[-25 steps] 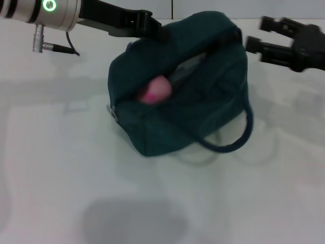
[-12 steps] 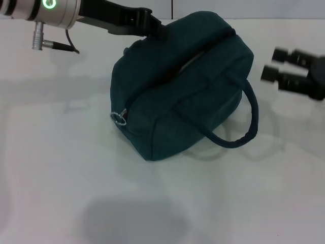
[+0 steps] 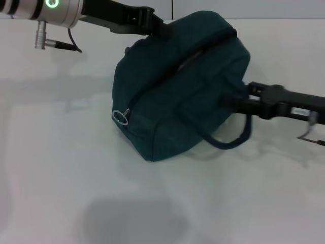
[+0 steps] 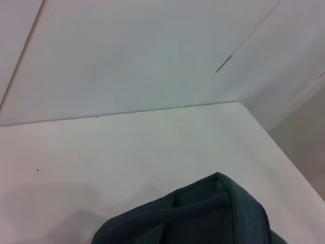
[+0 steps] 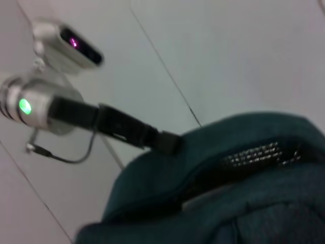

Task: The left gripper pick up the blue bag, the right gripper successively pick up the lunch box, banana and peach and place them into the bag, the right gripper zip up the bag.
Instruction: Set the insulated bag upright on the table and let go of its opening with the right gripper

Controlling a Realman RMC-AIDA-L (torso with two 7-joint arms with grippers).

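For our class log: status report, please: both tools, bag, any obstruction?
Left tool at blue bag's far top corner. Right tool against bag's right side. Nothing blocking visible.

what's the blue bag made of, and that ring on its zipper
The blue bag looks like soft woven fabric with a matte finish: it sags, creases and shows no shine, and its loop handle droops like cloth. The ring pull looks like metal, silvery and thin with a slight glint, though plated plastic can't be ruled out.
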